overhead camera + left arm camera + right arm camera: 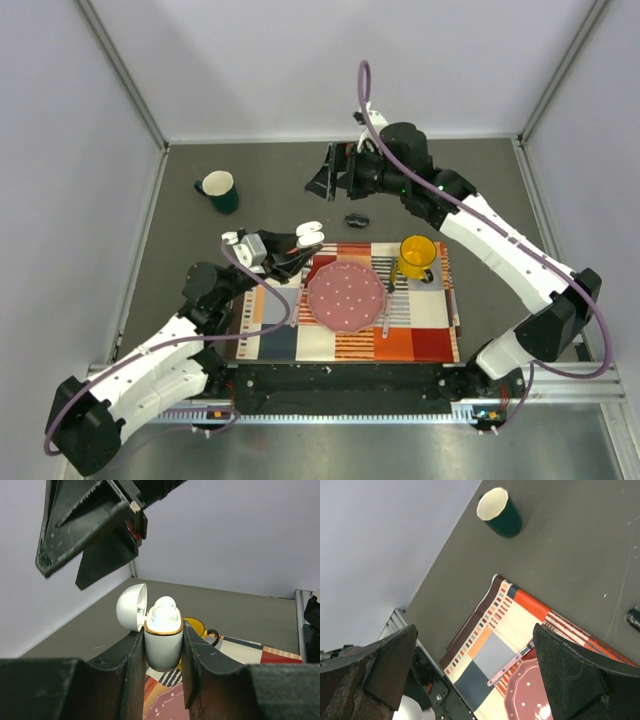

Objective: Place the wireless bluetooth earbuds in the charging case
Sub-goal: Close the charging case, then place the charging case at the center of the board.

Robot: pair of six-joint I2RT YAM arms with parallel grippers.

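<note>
Left gripper [299,243] jaws clamped on the charging case [162,652] — case upright between them, lid flipped open to one side, white earbuds [164,612] seated in its mouth. Right gripper [322,180] jaws spread wide, nothing between them — hanging over the tabletop [480,190], well apart from the left jaws, striped placemat [487,652] and pink plate [530,695] visible past them.

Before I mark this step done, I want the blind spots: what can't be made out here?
- Earbuds in the charging case: left wrist, glare; one or two, cannot tell. Top view: too small.
- Case's sides: left wrist, hidden by fingers of the left gripper.
- Black oval object: top view, too small; right wrist, cut by right edge.
</note>
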